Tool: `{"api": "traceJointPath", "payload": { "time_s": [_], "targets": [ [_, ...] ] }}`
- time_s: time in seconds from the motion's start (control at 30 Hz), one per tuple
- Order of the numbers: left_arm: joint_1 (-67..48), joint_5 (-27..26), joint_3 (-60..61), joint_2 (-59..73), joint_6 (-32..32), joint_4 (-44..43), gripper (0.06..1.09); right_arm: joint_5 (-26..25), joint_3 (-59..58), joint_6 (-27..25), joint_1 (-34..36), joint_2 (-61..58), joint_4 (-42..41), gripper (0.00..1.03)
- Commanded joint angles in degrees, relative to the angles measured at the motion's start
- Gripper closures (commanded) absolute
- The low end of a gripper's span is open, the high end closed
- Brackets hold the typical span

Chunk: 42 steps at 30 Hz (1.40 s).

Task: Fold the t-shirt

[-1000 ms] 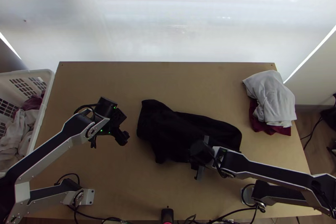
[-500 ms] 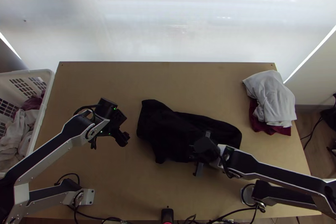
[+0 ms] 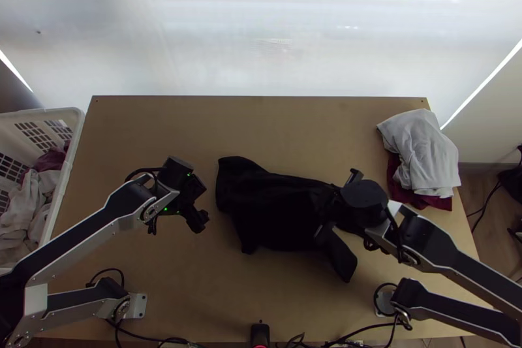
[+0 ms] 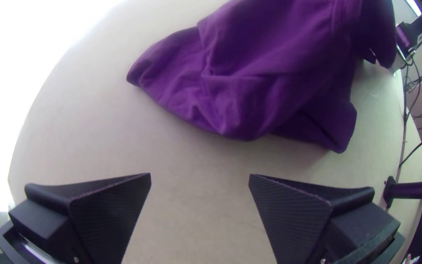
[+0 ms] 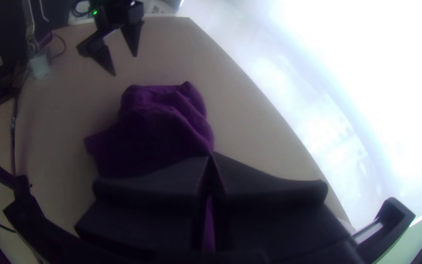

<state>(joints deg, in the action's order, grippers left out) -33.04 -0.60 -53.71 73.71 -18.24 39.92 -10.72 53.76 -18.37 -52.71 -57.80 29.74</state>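
Observation:
The dark t-shirt [image 3: 271, 211] lies bunched at the middle of the table, with a flap at its lower right. Left of the cloth and apart from it is my left gripper [image 3: 198, 221]. In the left wrist view this gripper [image 4: 200, 175] stands open over bare wood, near the t-shirt [image 4: 269, 73]. Over the t-shirt's right part is my right gripper [image 3: 340, 203]. The right wrist view has the right gripper [image 5: 211, 155] shut on a piece of the t-shirt [image 5: 157, 132]; the exact part held is unclear.
A grey garment [image 3: 421, 152] lies over a dark red one [image 3: 427, 201] at the table's right edge. A white basket [image 3: 76, 142] with clothes stands beyond the left edge. Bare wood [image 3: 261, 129] stretches behind the t-shirt.
My right gripper has moved right and up the picture, turned, and taken hold of the t-shirt. The cloth's right side has changed shape. The left gripper has shifted slightly right.

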Motion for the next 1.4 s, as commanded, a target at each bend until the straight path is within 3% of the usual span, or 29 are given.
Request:
{"api": "traceJointPath", "payload": {
  "time_s": [0.0,0.27,0.53,0.9,1.07,1.2,1.37],
  "targets": [
    [-3.4,1.6,-0.8,2.3,-0.1,-2.7,0.11,-0.1,6.6,-0.3,7.4,2.8,4.1,1.00],
    [-9.2,3.6,-2.5,6.8,0.0,-7.0,0.11,-0.2,8.2,-0.8,13.6,5.9,6.4,1.00],
    [-15.4,4.5,-5.2,11.0,-0.2,-8.9,0.11,-0.4,10.3,-4.1,30.6,6.7,5.7,1.00],
    [-21.2,6.4,-9.5,17.9,0.9,-14.3,0.11,-0.5,8.8,-6.8,45.8,5.5,2.1,1.00],
    [-24.5,10.5,-13.3,22.7,1.5,-18.8,0.11,-0.4,7.9,-7.2,47.7,6.2,1.4,1.00],
    [-24.6,10.9,-17.0,26.3,1.1,-22.4,0.11,-0.4,6.8,-7.4,47.6,8.1,1.7,1.00],
    [-26.4,15.6,-17.5,29.5,-5.5,-32.8,0.11,-0.4,6.3,-7.6,47.1,9.6,2.5,1.00]
  ]
}}
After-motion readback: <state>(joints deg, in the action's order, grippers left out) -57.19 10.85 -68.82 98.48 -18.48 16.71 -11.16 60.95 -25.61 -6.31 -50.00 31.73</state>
